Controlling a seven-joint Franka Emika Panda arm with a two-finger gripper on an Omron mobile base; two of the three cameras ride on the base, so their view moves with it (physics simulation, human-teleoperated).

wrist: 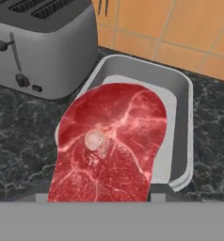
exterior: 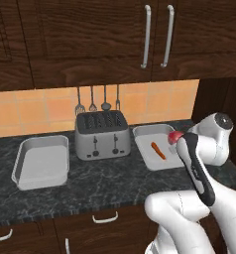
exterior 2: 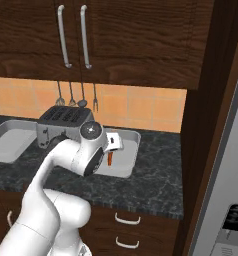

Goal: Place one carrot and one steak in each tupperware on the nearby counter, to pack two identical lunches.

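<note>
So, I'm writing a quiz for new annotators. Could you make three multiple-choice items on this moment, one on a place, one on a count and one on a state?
1. Where does the carrot lie?
A. on top of the toaster
B. in the tupperware right of the toaster
C. on the bare counter

2. How many tupperware trays stand on the counter?
A. one
B. two
C. four

3. What is the gripper doing?
A. holding a steak
B. hanging open with nothing in it
C. gripping a fork

Key: 1 B, the orange stick lies inside the right tupperware. 2 B, one tray on each side of the toaster. 3 A, the steak hangs from the hand over the right tray.
</note>
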